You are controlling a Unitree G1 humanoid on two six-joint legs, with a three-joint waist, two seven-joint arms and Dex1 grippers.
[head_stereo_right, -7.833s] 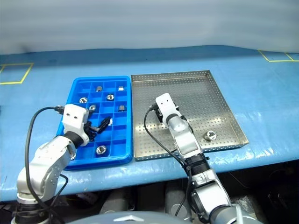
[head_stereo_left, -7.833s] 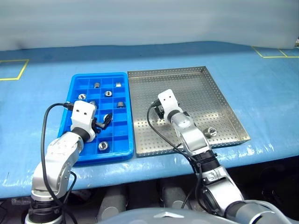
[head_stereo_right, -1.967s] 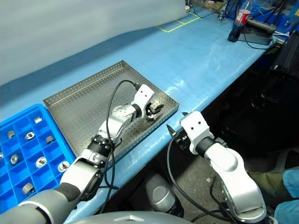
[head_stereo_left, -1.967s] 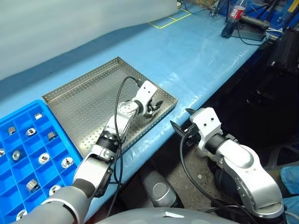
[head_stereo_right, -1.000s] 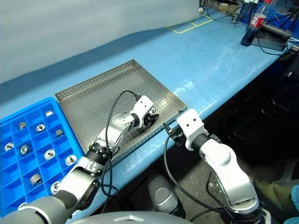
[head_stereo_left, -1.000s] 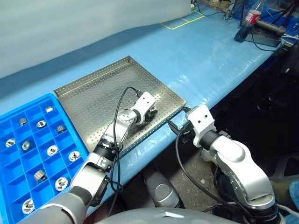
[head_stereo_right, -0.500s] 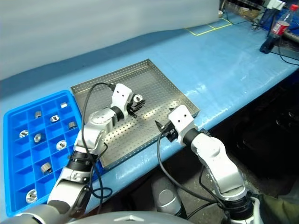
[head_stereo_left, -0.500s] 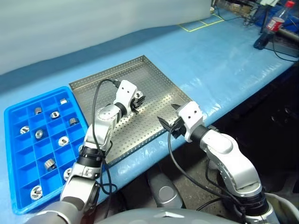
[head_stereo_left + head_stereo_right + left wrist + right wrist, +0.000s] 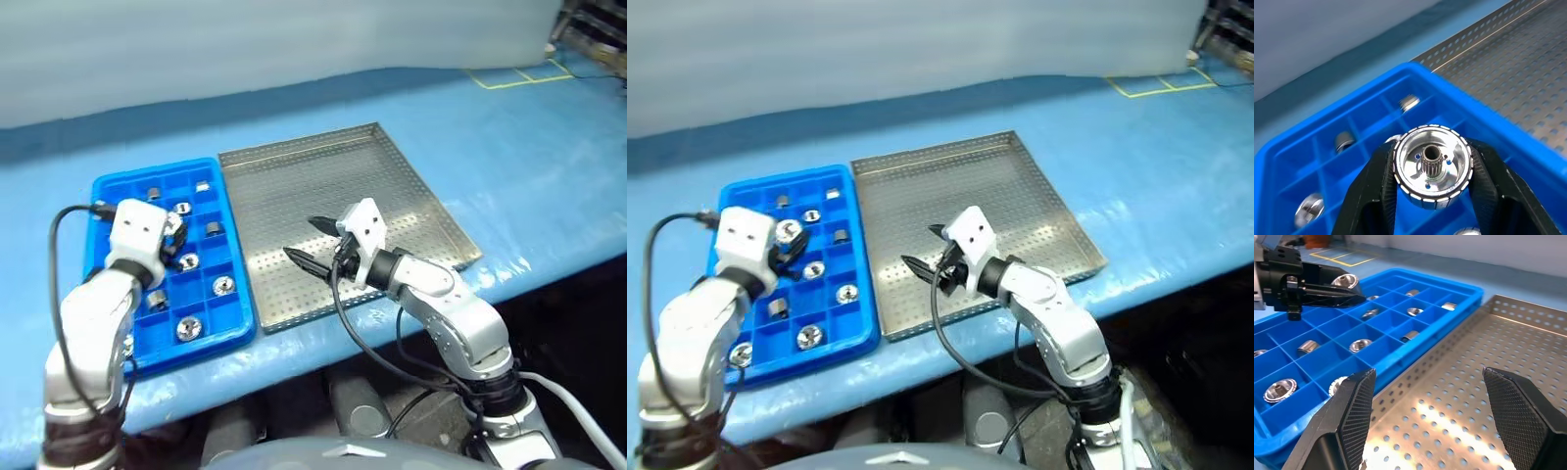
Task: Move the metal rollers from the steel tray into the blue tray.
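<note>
My left gripper [image 9: 174, 235] is shut on a metal roller [image 9: 1432, 166], a shiny ring with a toothed hub. It holds the roller just above the blue tray [image 9: 103, 191], over the compartments at its far half. Several more metal rollers [image 9: 223, 285] lie in separate compartments of that tray. Beside it on the right is the steel tray [image 9: 392, 196], its perforated floor bare. My right gripper [image 9: 306, 243] hovers open over the steel tray's near left part with nothing between its fingers [image 9: 1356, 416]. It points toward the blue tray.
Both trays sit side by side, almost touching, on a blue-covered table [image 9: 529, 147]. The table's front edge [image 9: 323, 343] runs just below the trays. Yellow tape lines [image 9: 509, 76] mark the far right, and a pale wall rises behind.
The view has swung left. My left gripper carried the roller from over the steel tray to above the blue tray. My right gripper moved left, from the table's edge to over the steel tray.
</note>
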